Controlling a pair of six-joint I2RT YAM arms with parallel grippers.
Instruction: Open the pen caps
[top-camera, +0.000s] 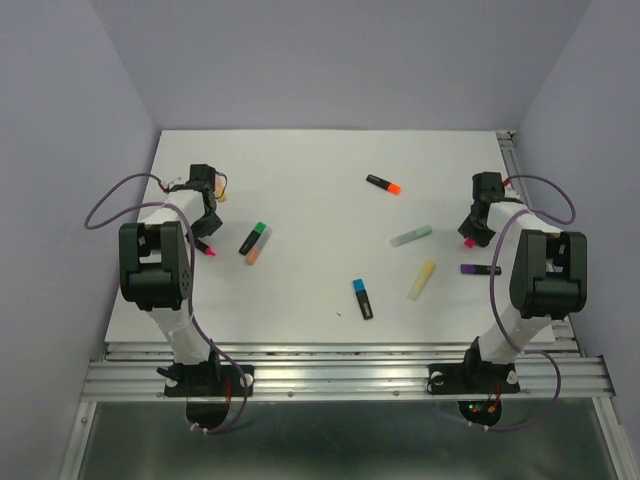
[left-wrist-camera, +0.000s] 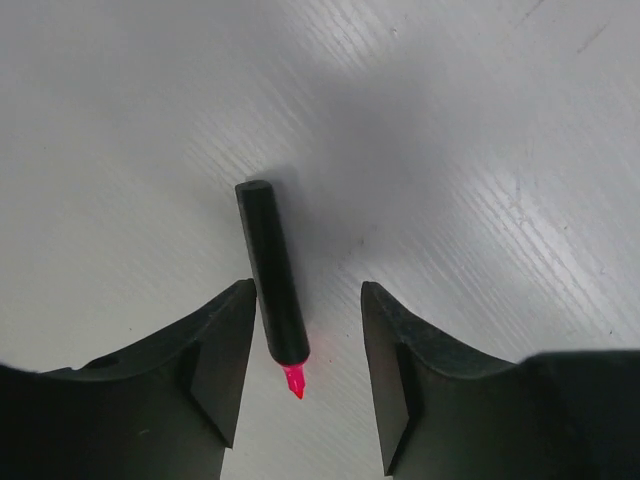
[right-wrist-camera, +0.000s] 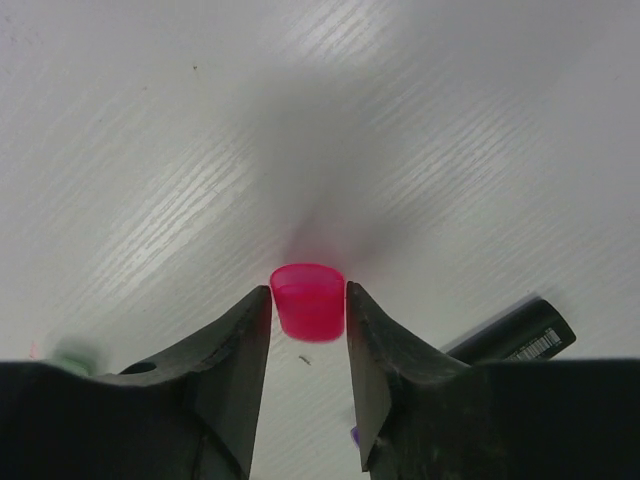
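My right gripper (right-wrist-camera: 308, 312) is partly open around a loose pink pen cap (right-wrist-camera: 308, 300), just above the table; it shows at the right in the top view (top-camera: 468, 242). My left gripper (left-wrist-camera: 306, 345) is open. Between its fingers lies an uncapped black barrel (left-wrist-camera: 272, 275) with a bare pink tip (left-wrist-camera: 294, 381), close to the left finger. In the top view that tip (top-camera: 210, 250) pokes out below the left gripper (top-camera: 205, 232). Capped highlighters lie about the table: orange cap (top-camera: 394, 188), green cap (top-camera: 260, 228), blue cap (top-camera: 357, 285), purple cap (top-camera: 467, 268).
A pastel green highlighter (top-camera: 411, 236) and a pastel yellow one (top-camera: 422, 279) lie at the middle right. An orange highlighter (top-camera: 254, 254) lies beside the green-capped one. The purple pen's black barrel (right-wrist-camera: 515, 335) lies close to my right fingers. Walls stand on three sides.
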